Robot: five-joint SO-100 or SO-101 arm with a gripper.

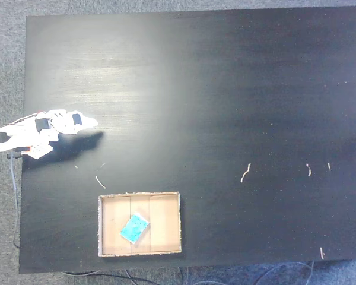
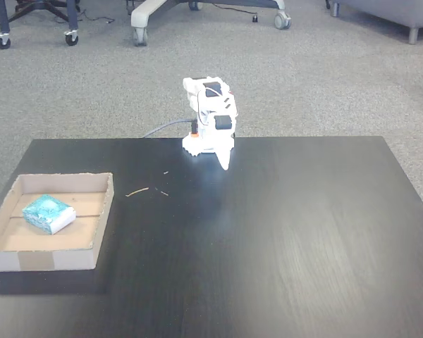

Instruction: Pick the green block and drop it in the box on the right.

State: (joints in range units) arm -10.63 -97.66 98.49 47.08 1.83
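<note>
Where box point(image 1: 140, 253) walls crowd: green block point(image 1: 134, 228).

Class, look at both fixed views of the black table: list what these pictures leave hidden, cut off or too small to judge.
- Gripper: folded against the arm in both fixed views; too small to tell open from shut.
- Green block: its underside is hidden, lying on the box floor.
- Box: the near wall hides part of the floor in a fixed view.
- Cable: runs off the table edge; its end is cut off.
- Pale specks: too small to identify.
</note>
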